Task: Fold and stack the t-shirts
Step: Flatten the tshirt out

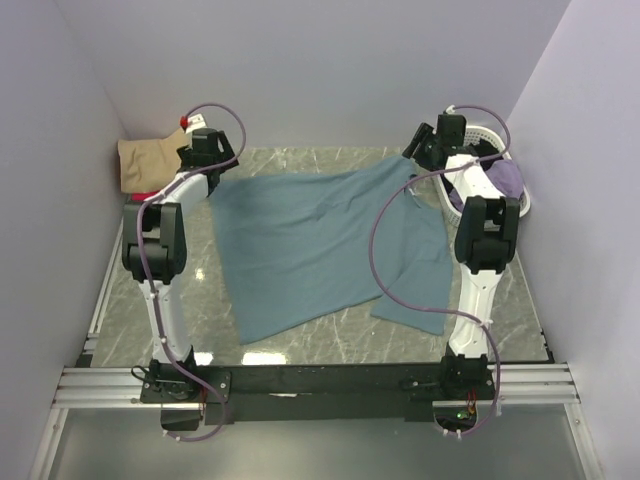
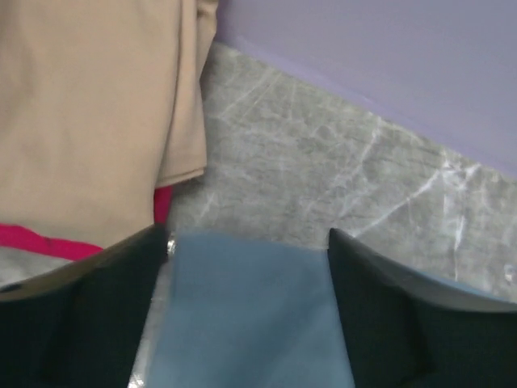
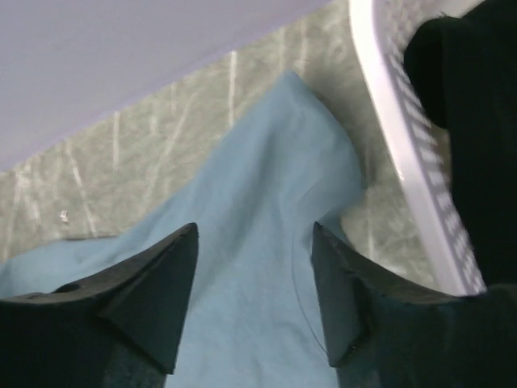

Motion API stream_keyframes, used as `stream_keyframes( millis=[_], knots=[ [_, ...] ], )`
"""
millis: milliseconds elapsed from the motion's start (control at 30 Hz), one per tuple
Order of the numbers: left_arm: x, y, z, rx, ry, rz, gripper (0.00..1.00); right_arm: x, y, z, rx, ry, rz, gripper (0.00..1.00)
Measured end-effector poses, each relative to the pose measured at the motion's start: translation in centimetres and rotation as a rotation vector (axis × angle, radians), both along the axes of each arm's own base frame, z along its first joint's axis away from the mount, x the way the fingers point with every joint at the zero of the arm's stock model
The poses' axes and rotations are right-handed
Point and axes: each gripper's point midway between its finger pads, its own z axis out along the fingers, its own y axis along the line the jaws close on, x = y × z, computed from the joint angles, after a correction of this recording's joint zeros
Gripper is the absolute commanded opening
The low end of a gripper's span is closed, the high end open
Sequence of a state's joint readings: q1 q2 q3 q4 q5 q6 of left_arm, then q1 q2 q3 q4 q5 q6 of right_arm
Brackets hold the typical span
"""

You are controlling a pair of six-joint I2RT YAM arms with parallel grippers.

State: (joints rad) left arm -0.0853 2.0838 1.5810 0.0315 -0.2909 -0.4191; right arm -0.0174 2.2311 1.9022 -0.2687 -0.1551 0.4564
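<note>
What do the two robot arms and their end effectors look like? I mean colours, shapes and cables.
The left arm and the right arm both have white links joined by chunky black housings. A thin purple cable loops along each arm. The left end effector and the right end effector each carry two dark, wedge-shaped fingers. No markings are readable.

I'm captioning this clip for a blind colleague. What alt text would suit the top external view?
A teal-blue t-shirt lies spread on a marble table, with the left gripper and right gripper at its far corners. A tan shirt sits in the far left corner; a white basket stands far right.
</note>
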Motion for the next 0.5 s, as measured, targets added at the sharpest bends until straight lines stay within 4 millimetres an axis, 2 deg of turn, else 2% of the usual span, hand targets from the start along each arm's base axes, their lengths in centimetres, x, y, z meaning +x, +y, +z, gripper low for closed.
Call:
stream_keyframes(
  millis=[133, 233, 300, 367, 433, 500],
  knots=[
    [-0.1, 0.7, -1.8, 0.020, 0.042, 0.013, 0.99, -0.9, -0.5, 0.0, -0.032, 0.007, -0.005, 0.75],
    [-0.9, 0.3, -1.4, 0.005, 0.038, -0.003, 0.99, -3.5, -0.8, 0.8, -0.058, 0.023, -0.010, 0.76],
    [-2.0, -0.4, -0.3, -0.020, 0.034, -0.029, 1.00, -5.0, -1.1, 2.4, -0.073, 0.030, -0.019, 0.75],
    [-3.4, -1.6, 1.4, -0.066, 0.028, -0.066, 0.99, -6.1, -1.4, 5.1, -0.087, 0.006, -0.028, 0.75],
    [-5.1, -3.3, 3.8, -0.113, -0.004, -0.110, 1.00, -7.5, -1.7, 7.3, -0.099, -0.018, -0.042, 0.75],
    [-7.9, -5.8, 6.3, -0.159, -0.041, -0.169, 0.99, -9.9, -1.8, 8.5, -0.106, -0.022, -0.053, 0.75]
  ],
)
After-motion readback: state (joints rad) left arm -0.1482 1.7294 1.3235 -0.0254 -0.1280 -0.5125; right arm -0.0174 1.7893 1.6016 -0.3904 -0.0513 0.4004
